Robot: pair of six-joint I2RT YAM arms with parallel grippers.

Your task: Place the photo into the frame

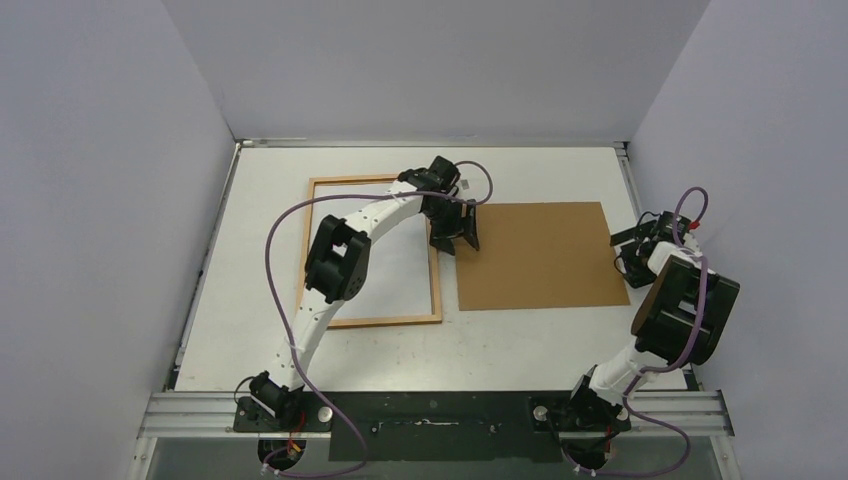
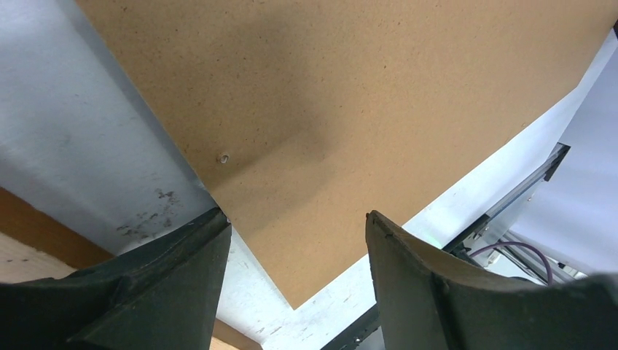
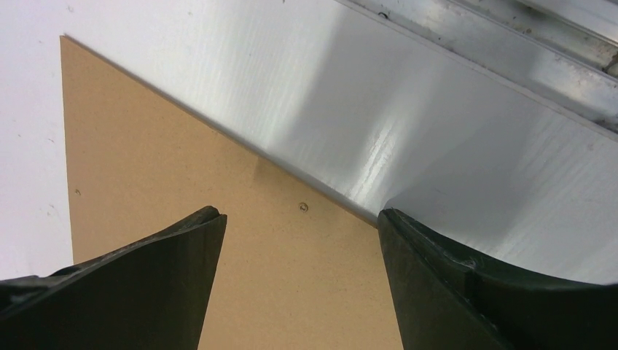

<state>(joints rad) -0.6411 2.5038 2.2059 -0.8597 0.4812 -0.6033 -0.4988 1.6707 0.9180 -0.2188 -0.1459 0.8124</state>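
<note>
The orange-brown wooden frame (image 1: 390, 320) lies flat left of centre; its inside looks white like the table. A strip of it shows in the left wrist view (image 2: 36, 226). The photo's printed side shows in no view. My left gripper (image 1: 455, 240) is open and empty over the left edge of the brown fibreboard panel (image 1: 540, 255), near its corner (image 2: 299, 219). My right gripper (image 1: 628, 255) is open and empty at the panel's right edge (image 3: 299, 215), one finger (image 3: 146, 284) above the panel (image 3: 182, 182) and the other over the white table.
The fibreboard panel (image 2: 350, 95) lies flat just right of the frame, with a narrow gap between them. Grey walls close in on three sides. A metal rail (image 3: 510, 58) runs along the table's right edge and another (image 1: 430, 410) along the near edge.
</note>
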